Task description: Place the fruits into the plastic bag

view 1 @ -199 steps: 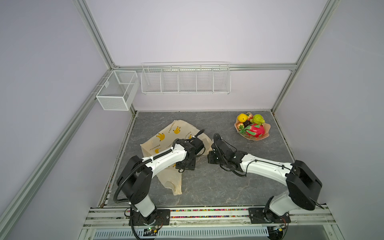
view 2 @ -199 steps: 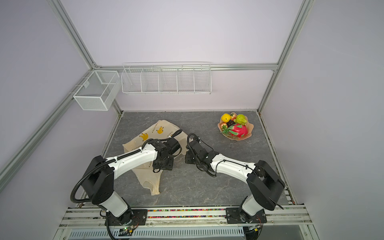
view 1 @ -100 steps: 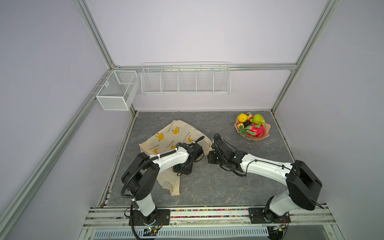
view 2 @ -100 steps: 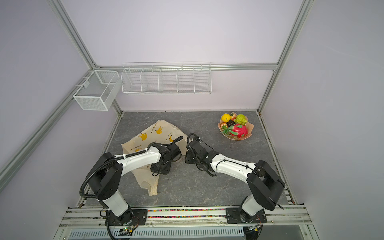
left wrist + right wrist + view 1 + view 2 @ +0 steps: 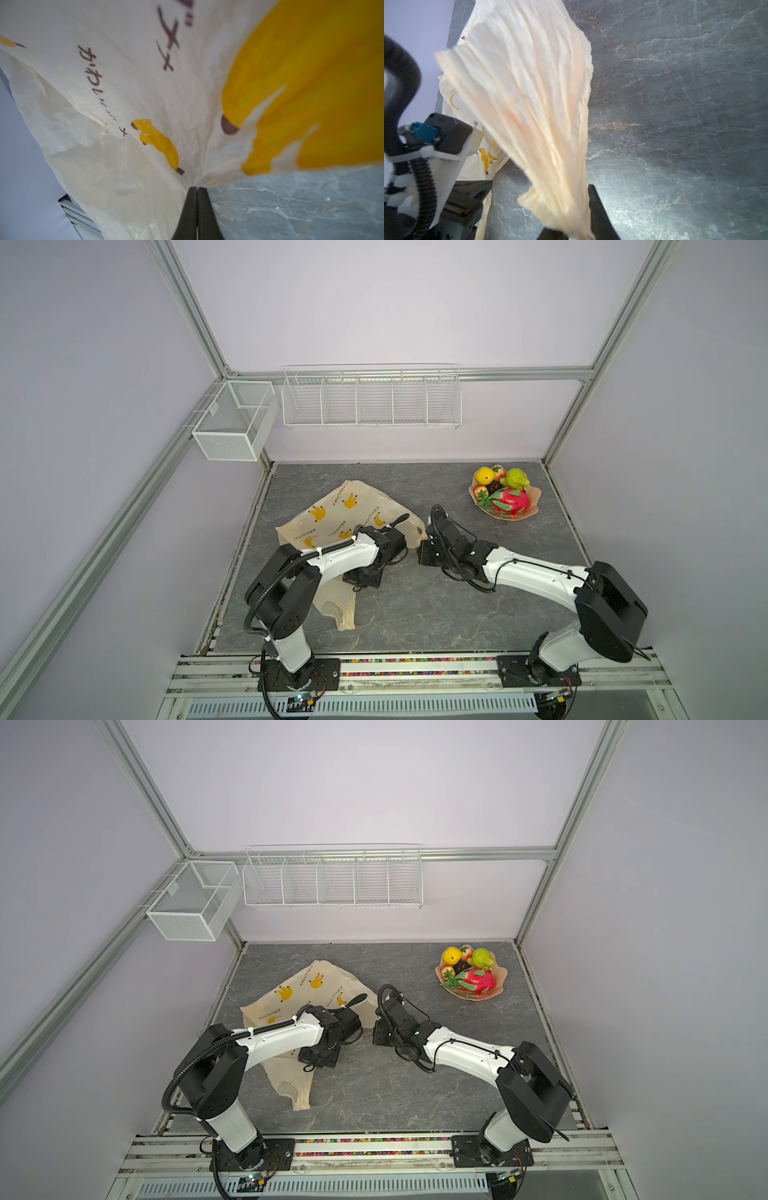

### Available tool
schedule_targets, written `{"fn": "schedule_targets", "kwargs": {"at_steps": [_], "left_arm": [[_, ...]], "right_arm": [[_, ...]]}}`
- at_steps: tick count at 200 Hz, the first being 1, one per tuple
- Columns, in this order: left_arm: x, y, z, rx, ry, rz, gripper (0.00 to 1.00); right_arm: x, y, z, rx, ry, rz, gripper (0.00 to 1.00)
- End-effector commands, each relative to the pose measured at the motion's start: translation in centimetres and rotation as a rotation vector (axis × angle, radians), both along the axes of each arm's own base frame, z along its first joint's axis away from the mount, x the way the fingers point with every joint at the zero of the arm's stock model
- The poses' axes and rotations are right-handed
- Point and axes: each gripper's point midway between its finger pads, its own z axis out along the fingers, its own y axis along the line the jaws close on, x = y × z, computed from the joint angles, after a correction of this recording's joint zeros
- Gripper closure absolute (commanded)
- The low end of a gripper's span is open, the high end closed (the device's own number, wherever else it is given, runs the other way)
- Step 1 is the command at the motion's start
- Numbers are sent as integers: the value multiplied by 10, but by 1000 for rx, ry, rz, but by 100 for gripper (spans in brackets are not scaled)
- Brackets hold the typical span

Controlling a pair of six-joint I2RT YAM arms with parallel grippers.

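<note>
A second ago the left hand [image 5: 196, 188] was wide. Now its two fingers [image 5: 188, 207] are pressed tight together, and a little fold of the plastic bag [image 5: 332, 514] is pinched at their tips. The left hand has also moved. Before, it sat farther out on the bag. Now it has come back toward its own arm and sits low on the nearer part of the bag. Most of the bag lies spread flat on the desk [image 5: 415, 614] past this hand.

The right hand [image 5: 575, 212] is where it was before. Its fingers are narrow, and they hold a bunched strip of the bag. This hand is at the edge of the bag, near the left hand but not touching it.

The fruits [image 5: 505, 493] have not moved. They are all piled in the peach bowl [image 5: 534, 506], well apart from both hands and far out past the right hand. The big red one lies in front, with the yellow one and the green one behind it.
</note>
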Motion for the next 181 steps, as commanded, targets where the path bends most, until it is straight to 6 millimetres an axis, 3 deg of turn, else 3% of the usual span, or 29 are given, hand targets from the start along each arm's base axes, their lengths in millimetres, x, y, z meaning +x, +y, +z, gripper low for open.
{"fn": "schedule_targets", "kwargs": {"at_steps": [1, 22, 55, 102, 116, 142, 163, 181], "left_arm": [[6, 3, 19, 22, -33, -8, 100], [8, -2, 35, -14, -54, -6, 100], [13, -8, 77, -132, -103, 9, 100], [17, -7, 129, -371, -145, 58, 100], [18, -9, 142, -411, -159, 44, 100], [18, -17, 157, -493, -159, 34, 100], [20, -20, 164, -573, -164, 63, 100], [24, -18, 172, -631, -181, 90, 100]], "right_arm": [[2, -6, 9, 36, -14, -25, 81], [2, -8, 11, 37, -17, -28, 81], [8, -14, 20, 40, -32, -25, 81], [28, -16, 37, 41, -36, 20, 77], [33, -16, 45, 34, -46, 40, 70], [27, -18, 62, 64, -35, 70, 47], [2, -13, 78, 144, 16, 140, 25], [-26, -9, 89, 230, 81, 179, 17]]}}
